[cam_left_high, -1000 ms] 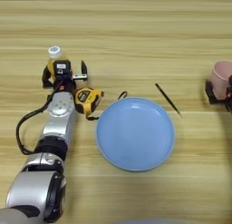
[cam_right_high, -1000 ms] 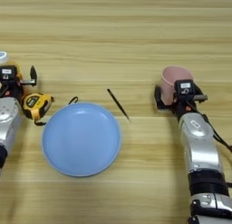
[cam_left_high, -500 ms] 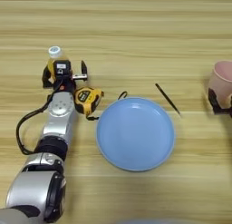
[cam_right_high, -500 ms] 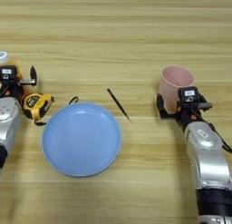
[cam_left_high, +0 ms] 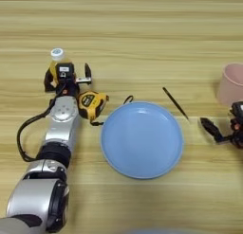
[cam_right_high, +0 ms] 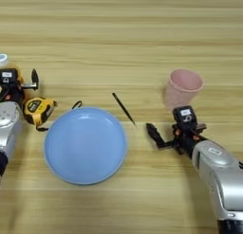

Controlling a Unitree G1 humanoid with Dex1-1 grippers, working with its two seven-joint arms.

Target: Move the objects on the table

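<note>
Right arm: silver forearm low at right edge of right eye view, reaching up and inward.
Right pincer [cam_right_high: 175, 136]: spread, holding nothing; one black finger [cam_right_high: 154, 133] juts left over bare wood, other finger not clearly seen behind the wrist block; just below pink cup, apart from it.
Left arm: silver, runs from bottom left corner up toward bottle, black cable looped at its left.
Plate [cam_left_high: 141, 139]: round, light blue, flat on bench, centre-left, between the two arms; nothing on it.
Tape measure [cam_left_high: 92, 105]: yellow and black, just up-left of plate rim, close beside left forearm; contact with arm cannot tell. Black strap [cam_left_high: 128, 100] curls right toward top of plate rim.
Black stick [cam_right_high: 123, 108]: thin, lying diagonally on bench just up-right of plate, lower end near rim, not touching it as far as visible.
Left pincer [cam_left_high: 66, 78]: spread, fingers either side of bottle's lower body; right finger [cam_left_high: 88, 70] stands off from bottle with a visible gap; left finger visible, black, along bottle's left side. Grip on bottle: not closed.
Bottle [cam_left_high: 57, 60]: small, white cap, orange contents, upright, far left; lower part covered by left wrist block.
Pink cup [cam_right_high: 183, 88]: upright, mouth open upward, right of centre, farther back than right pincer, well apart from plate.
Bench [cam_left_high: 142, 34]: light wood, horizontal plank grain, fills whole view.
</note>
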